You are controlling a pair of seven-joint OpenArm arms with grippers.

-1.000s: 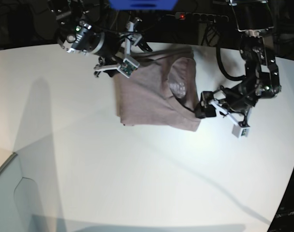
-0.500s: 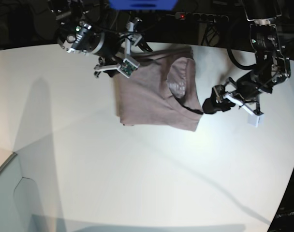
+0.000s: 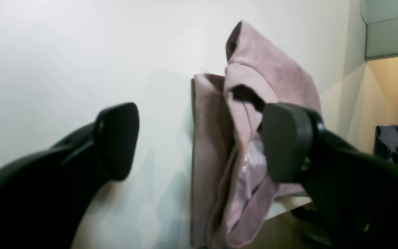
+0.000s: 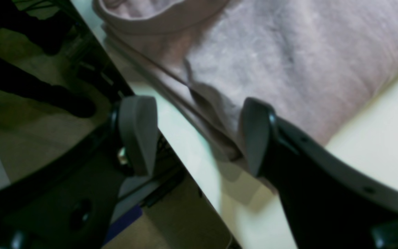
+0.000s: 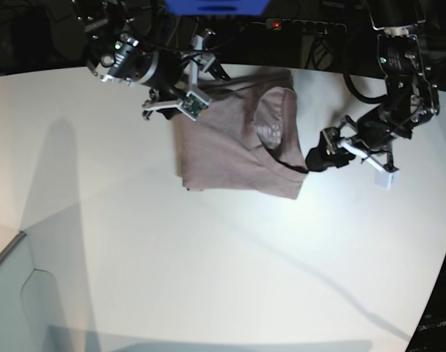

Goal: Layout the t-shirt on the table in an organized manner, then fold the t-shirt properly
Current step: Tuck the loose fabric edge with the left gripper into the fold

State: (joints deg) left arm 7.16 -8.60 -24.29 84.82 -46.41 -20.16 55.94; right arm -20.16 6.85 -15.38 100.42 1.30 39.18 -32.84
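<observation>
**Both grippers spread beside the folded t-shirt**

The left gripper [image 5: 320, 157] is hovering spread, empty, just beside the t-shirt [image 5: 234, 147], which is lying folded near the surface's [image 5: 208, 257] far edge. The right gripper [image 4: 195, 138] is gaping over the shirt's edge, gripping nothing.

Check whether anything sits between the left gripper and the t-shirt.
Nothing visible does. The left gripper, fingers spread, hangs right at the folded t-shirt's edge with no bare white table between them. In the left wrist view one finger already overlaps the cloth's edge.
</observation>
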